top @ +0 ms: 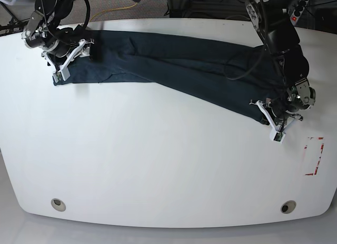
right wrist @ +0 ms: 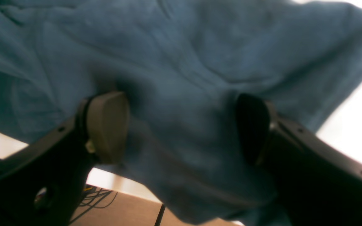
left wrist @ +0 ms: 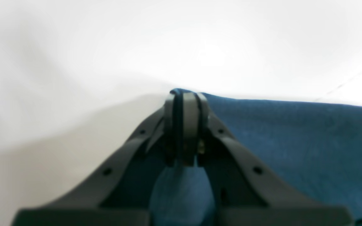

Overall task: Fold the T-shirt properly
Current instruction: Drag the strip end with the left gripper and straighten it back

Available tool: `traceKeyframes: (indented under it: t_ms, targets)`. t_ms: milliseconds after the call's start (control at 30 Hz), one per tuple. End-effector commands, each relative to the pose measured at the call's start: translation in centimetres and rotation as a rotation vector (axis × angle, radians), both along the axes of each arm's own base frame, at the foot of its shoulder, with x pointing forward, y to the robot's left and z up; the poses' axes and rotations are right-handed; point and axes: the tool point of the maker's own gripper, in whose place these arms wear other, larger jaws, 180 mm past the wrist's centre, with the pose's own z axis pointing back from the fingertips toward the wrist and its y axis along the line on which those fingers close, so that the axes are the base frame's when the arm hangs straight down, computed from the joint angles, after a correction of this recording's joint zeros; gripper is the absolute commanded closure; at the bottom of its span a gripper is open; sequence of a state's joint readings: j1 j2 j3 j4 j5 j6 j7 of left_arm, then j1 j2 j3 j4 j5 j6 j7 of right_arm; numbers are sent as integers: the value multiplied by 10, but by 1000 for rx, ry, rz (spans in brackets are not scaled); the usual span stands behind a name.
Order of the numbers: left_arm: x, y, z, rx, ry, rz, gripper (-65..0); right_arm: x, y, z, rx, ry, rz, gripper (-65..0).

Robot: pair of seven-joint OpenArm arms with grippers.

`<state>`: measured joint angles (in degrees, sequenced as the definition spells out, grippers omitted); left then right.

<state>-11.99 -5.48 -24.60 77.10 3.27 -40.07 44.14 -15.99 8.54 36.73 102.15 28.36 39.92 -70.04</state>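
The dark navy-teal T-shirt (top: 179, 65) lies stretched in a long band across the far part of the white table (top: 158, 165), from the far left down to the right. My left gripper (top: 269, 119) is at the band's right end. In the left wrist view it (left wrist: 185, 97) is shut on a thin edge of the T-shirt (left wrist: 294, 141). My right gripper (top: 70, 59) is at the shirt's left end. In the right wrist view it (right wrist: 181, 125) is open, its fingers (right wrist: 107, 125) standing either side of a wrinkled hump of T-shirt (right wrist: 181, 62). No neck label shows.
Red tape marks (top: 314, 157) are on the table at the right edge. Two round holes (top: 58, 204) (top: 287, 206) sit near the front edge. Cables (right wrist: 99, 196) lie on the floor past the table's far-left edge.
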Motion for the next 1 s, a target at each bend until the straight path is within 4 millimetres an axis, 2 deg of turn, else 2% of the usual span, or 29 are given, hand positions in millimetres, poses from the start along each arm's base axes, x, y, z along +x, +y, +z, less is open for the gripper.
traceKeyframes:
  t_ms: [0,200,367,533,667,833,967]
  targets:
    - [14,7,39,40,-120,-1,0,11,-5,10,-15,-46,1,-507]
    - [-4,9,68,125,-203,-17,0,15,-5,12,-13,-55,2,-507]
    - [-26,9,82,187,-235,-29,0,24,-5,16,-12,-76,1,-507]
    - [-62,10,65,220,-175,-41,0,25,-5,17,-13,-79,1,-507]
    - [-90,30,49,230,-111,13,-1,25,-4,17,-13,-79,3,-507]
    - [-113,47,38,240,-58,58,-4,26,4,14,-8,-71,33,-507]
    - [-119,59,32,267,-25,55,-6,25,4,14,-7,-70,34,-507]
